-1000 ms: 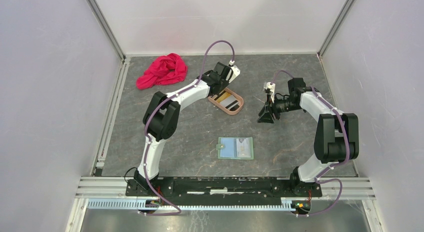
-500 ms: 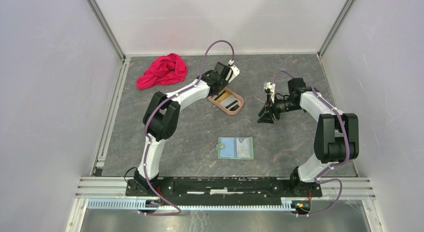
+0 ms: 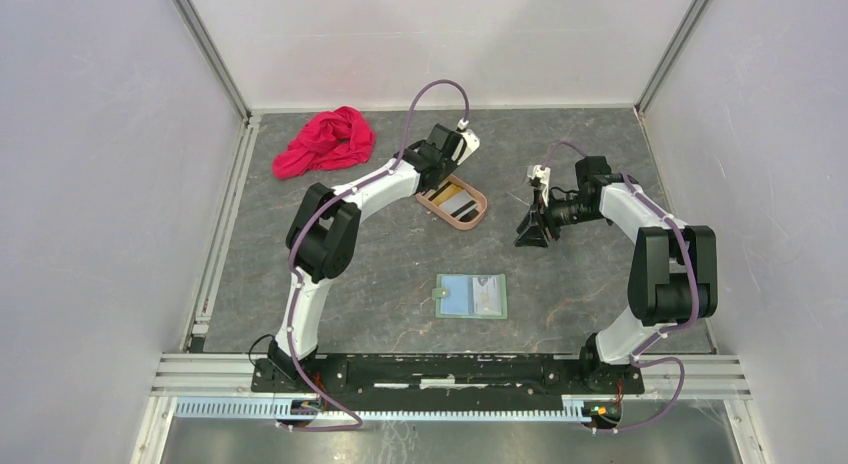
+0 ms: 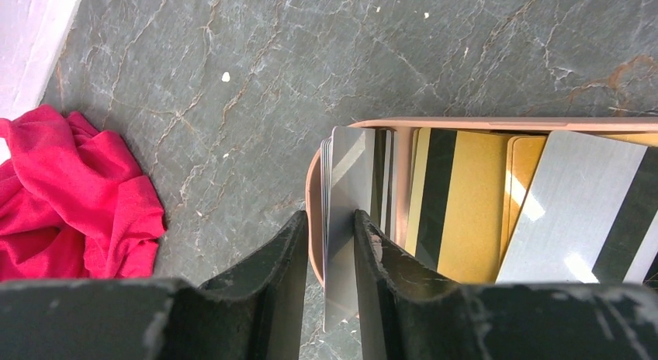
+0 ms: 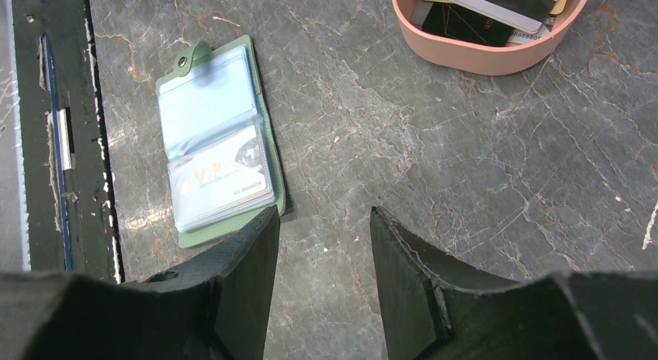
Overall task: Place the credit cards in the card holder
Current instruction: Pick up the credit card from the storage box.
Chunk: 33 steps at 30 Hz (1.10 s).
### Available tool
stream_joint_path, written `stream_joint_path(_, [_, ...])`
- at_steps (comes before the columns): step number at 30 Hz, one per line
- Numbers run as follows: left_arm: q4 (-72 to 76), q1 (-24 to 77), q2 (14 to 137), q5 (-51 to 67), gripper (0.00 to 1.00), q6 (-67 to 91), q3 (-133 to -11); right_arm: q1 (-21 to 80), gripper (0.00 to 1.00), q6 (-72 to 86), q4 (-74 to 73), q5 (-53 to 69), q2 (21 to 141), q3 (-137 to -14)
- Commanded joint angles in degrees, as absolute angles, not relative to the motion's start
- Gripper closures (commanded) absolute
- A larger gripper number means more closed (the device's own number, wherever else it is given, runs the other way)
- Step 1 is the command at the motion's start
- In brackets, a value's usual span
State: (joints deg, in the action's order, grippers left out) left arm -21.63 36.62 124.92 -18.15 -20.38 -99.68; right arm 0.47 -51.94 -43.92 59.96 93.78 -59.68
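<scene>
The pinkish tray (image 3: 470, 221) holds several credit cards, gold (image 4: 465, 205) and grey with dark stripes (image 4: 574, 205). My left gripper (image 3: 438, 187) is at the tray's far left end. In the left wrist view the left gripper (image 4: 330, 220) is still open around an upright grey card (image 4: 351, 174), with the tray rim (image 4: 496, 122) beside its left finger. The sage-green card holder (image 3: 472, 296) lies open near the front, with one white card (image 5: 225, 181) in a pocket. My right gripper (image 3: 530, 234) hovers open and empty right of the tray, above bare table beyond the card holder (image 5: 268, 127).
A crumpled red cloth (image 3: 325, 141) lies at the back left and also shows in the left wrist view (image 4: 70, 189). White walls close in the back and both sides. The black rail with the arm bases runs along the front edge (image 5: 46, 143).
</scene>
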Motion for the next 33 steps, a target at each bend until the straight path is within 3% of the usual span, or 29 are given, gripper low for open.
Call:
stream_joint_path(1, [-18.8,36.7,121.2,-19.6,0.66,-17.1,-99.8,0.3,0.47,-53.7,-44.8,61.9,94.1,-61.7])
stream_joint_path(8, [-18.9,36.7,121.0,-19.6,0.7,-17.0,-99.8,0.3,0.47,-53.8,-44.9,61.9,94.2,-61.8])
stream_joint_path(18, [-18.9,36.7,120.6,-18.6,0.87,-16.9,-99.6,0.3,0.47,-54.1,-45.1,62.0,94.4,-61.8])
stream_joint_path(33, [-19.0,36.7,118.7,-14.0,0.95,-16.3,-98.7,0.3,0.47,-54.4,-45.6,62.0,94.5,-62.1])
